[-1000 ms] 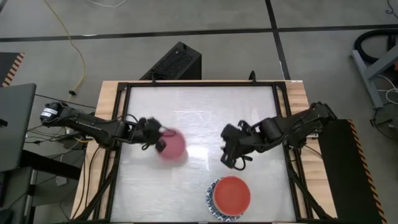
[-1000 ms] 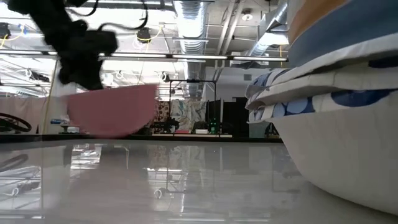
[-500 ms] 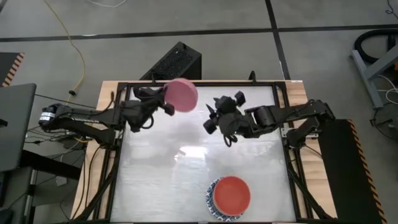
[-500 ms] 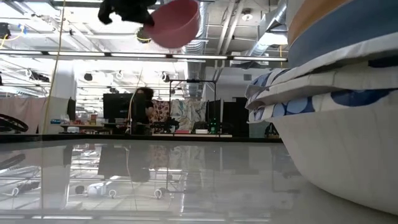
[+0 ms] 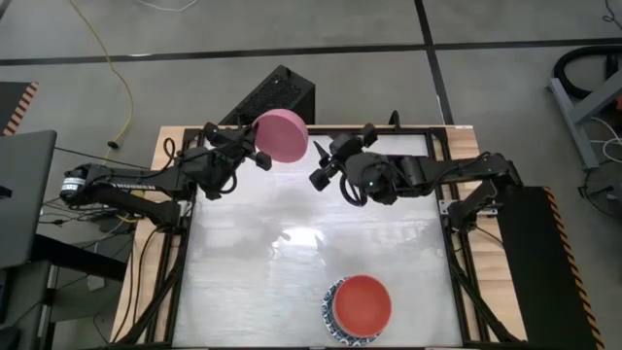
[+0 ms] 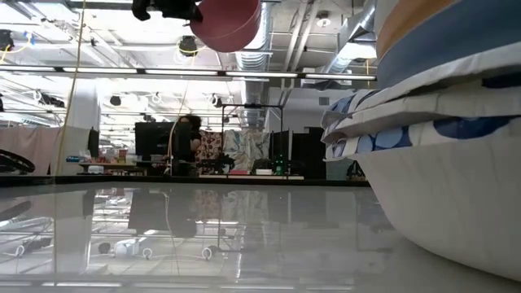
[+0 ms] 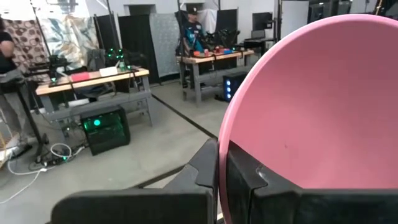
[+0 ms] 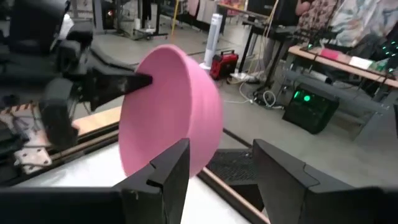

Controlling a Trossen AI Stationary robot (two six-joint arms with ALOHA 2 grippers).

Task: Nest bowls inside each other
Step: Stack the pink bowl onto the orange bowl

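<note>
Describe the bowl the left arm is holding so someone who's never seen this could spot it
Look above the table's far edge, between the two arms. The left gripper is shut on the rim of the pink bowl, lifted and tipped on its side. The other bowls sit stacked at the near edge, red on top.

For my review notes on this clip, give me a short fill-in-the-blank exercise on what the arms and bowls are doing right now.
1. The left gripper is shut on the rim of the ____ bowl.
2. The right gripper faces that bowl with its jaws ____.
3. The top bowl of the stack near the table's front edge is ____.

Missing words: pink; open; red
</note>
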